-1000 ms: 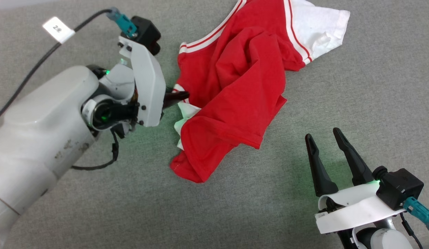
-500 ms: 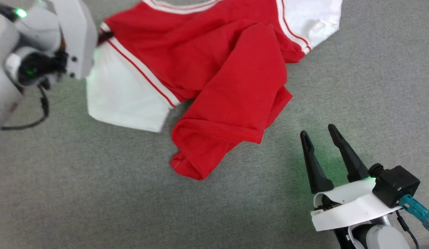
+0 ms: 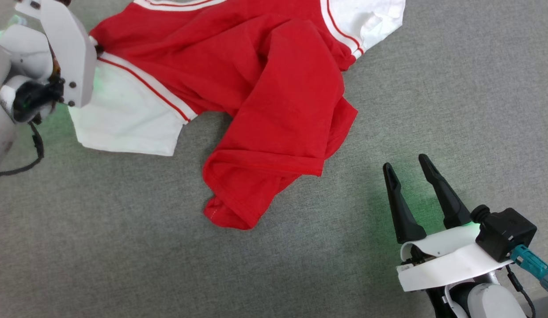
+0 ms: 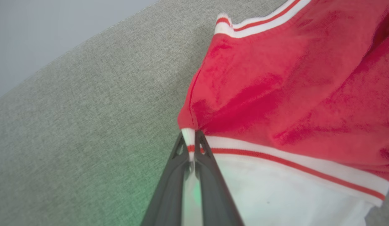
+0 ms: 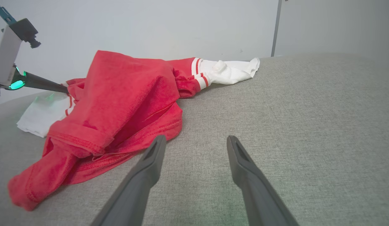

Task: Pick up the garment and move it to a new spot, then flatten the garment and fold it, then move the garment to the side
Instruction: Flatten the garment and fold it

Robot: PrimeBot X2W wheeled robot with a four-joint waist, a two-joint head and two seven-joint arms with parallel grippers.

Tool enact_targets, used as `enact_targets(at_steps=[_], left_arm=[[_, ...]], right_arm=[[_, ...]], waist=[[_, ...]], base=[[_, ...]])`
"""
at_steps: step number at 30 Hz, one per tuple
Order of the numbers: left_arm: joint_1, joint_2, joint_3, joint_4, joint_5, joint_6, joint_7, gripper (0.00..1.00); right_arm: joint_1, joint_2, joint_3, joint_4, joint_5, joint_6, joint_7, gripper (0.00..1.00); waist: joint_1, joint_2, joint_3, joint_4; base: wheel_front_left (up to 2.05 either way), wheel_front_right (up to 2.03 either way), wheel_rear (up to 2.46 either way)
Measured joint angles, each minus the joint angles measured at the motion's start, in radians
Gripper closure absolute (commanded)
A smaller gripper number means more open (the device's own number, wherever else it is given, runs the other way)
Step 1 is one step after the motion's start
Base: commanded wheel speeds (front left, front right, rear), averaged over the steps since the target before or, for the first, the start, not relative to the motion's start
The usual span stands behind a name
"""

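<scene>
Head view: garment lies crumpled on the table, long axis 12 to 7 o'clock, hem at 7, collar cut off at 12, its front hidden by folds; left gripper clamped on sleeve trim at 10; right gripper jaws apart at 4.

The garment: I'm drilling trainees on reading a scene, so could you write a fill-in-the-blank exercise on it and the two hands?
1. The body of the garment is ____ in colour.
2. Its short sleeves are ____.
3. The left hand is ____ on the striped trim.
4. The right hand holds nothing, its fingers standing ____.

Missing words: red, white, shut, open.
</scene>
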Motion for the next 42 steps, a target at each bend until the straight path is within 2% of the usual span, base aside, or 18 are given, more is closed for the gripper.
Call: enact_targets(at_steps=[5, 11, 14, 19, 21, 24, 26, 29, 33, 35, 38, 42], left_arm=[[0.034, 0.000, 0.005, -0.014, -0.039, 0.000, -0.082, 0.00], [0.122, 0.007, 0.049, -0.101, -0.113, 0.000, -0.291, 0.00], [0.191, 0.004, 0.092, -0.139, -0.165, 0.000, -0.436, 0.00], [0.333, -0.015, 0.098, -0.171, -0.158, 0.002, -0.640, 0.00], [0.377, -0.026, 0.107, -0.176, -0.139, 0.026, -0.683, 0.00], [0.441, -0.048, 0.156, -0.207, -0.092, 0.071, -0.706, 0.00], [0.490, -0.062, 0.269, -0.256, -0.029, 0.113, -0.706, 0.00], [0.603, -0.093, 0.461, -0.356, 0.088, 0.163, -0.710, 0.00], [0.802, -0.139, 0.671, -0.502, 0.303, 0.215, -0.710, 0.00], [0.879, -0.171, 0.755, -0.560, 0.383, 0.208, -0.710, 0.00], [0.958, -0.214, 0.844, -0.613, 0.478, 0.175, -0.710, 0.00], [0.988, -0.267, 0.909, -0.622, 0.552, 0.119, -0.710, 0.00]], right_arm=[[0.001, 0.000, -0.013, -0.009, -0.020, 0.000, 0.015, 0.00], [0.004, -0.009, -0.031, -0.031, -0.045, 0.000, 0.058, 0.00], [0.001, -0.036, -0.039, -0.043, -0.052, 0.000, 0.086, 0.00], [-0.047, -0.091, -0.035, -0.059, -0.053, 0.000, 0.145, 0.00], [-0.080, -0.120, -0.035, -0.053, -0.042, 0.000, 0.176, 0.00], [-0.156, -0.178, -0.039, -0.019, -0.007, 0.000, 0.225, 0.00], [-0.218, -0.223, -0.047, 0.018, 0.039, 0.000, 0.263, 0.00], [-0.322, -0.324, -0.044, 0.084, 0.052, 0.000, 0.324, 0.00], [-0.461, -0.413, -0.019, 0.183, 0.112, 0.000, 0.428, 0.00], [-0.530, -0.466, -0.008, 0.242, 0.143, 0.000, 0.488, 0.00], [-0.635, -0.536, 0.017, 0.330, 0.173, 0.000, 0.583, 0.00], [-0.746, -0.625, 0.086, 0.420, 0.231, 0.000, 0.712, 0.00]], waist=[[0.0000, 0.0000, -0.024, 0.010], [0.0000, 0.0000, -0.070, 0.045], [0.0000, 0.0000, -0.092, 0.073], [0.0000, 0.0000, -0.127, 0.136], [0.0000, 0.0000, -0.138, 0.164], [0.0000, 0.0000, -0.151, 0.207], [0.0000, 0.0000, -0.156, 0.236], [0.0000, 0.0000, -0.159, 0.281], [0.0000, 0.0000, -0.154, 0.338], [0.0000, 0.0000, -0.148, 0.364], [0.0000, 0.0000, -0.131, 0.399], [0.0000, 0.0000, -0.094, 0.438]], base=[[0.00, 0.00, 0.00], [0.00, 0.00, 0.00], [0.00, 0.00, 0.00], [0.00, 0.00, 0.00], [0.00, 0.00, 0.00], [0.00, 0.00, 0.00], [0.00, 0.00, 0.00], [0.00, 0.00, 0.00], [0.00, 0.00, 0.00], [0.00, 0.00, 0.00], [0.00, 0.00, 0.00], [0.00, 0.00, 0.00]])
